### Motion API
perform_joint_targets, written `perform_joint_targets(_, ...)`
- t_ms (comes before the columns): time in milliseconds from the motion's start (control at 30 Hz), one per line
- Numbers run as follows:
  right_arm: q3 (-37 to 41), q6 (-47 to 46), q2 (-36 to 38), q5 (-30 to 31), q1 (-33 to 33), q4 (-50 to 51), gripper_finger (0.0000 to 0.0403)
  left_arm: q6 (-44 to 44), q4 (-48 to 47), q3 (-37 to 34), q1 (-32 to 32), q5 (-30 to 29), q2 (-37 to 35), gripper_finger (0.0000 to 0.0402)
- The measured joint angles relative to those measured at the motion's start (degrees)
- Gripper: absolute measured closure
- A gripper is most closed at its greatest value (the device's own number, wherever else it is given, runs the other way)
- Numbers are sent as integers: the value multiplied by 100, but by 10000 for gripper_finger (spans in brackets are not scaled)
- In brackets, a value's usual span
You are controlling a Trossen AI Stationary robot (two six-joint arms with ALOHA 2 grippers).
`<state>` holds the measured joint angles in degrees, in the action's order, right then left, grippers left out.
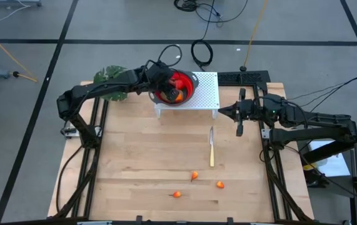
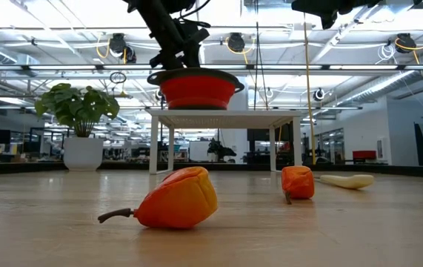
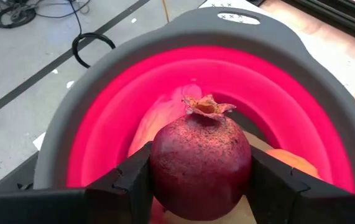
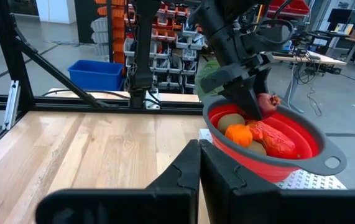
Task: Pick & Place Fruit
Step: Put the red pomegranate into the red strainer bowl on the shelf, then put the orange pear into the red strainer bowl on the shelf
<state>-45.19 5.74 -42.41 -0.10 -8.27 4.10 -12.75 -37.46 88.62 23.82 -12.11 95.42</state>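
My left gripper is shut on a dark-red pomegranate-like fruit over the red bowl with a grey rim. The bowl stands on a white perforated stand at the table's far side. Inside the bowl lie a brown oval fruit, an orange one and a red-yellow oblong one. Three small orange fruits lie on the wood near the front edge. My right gripper waits shut at the table's right, pointing level toward the stand. My left gripper pinches the fruit's two rounded sides between its two fingers, about the fruit's widest part. The fingers slant down into the bowl from the table's left. The fruit's crown points up and away from the gripper. The fruit hangs within the rim, above the other fruits.
A slim knife with a pale handle lies mid-table, pointing toward the stand. A leafy green plant stands at the far left corner beside my left arm. Bare wood stretches between the stand and the loose fruits.
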Motion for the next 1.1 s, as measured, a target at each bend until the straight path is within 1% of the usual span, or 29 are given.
perform_joint_targets(100,0,6,0,0,0,-1,402,0,-8,0,8,-1,0,197)
perform_joint_targets(367,0,6,0,2,0,-2,402,20,-8,0,10,-2,0,154)
perform_joint_targets(500,0,6,0,2,0,-1,402,40,-8,0,10,-2,0,140)
perform_joint_targets(667,0,6,0,2,0,-2,402,302,66,-7,38,-1,-131,136)
perform_joint_targets(833,0,26,0,12,0,-1,401,254,110,-7,4,-5,-458,135)
perform_joint_targets(1100,0,598,0,20,1,15,401,32,-74,-7,-317,-12,-982,135)
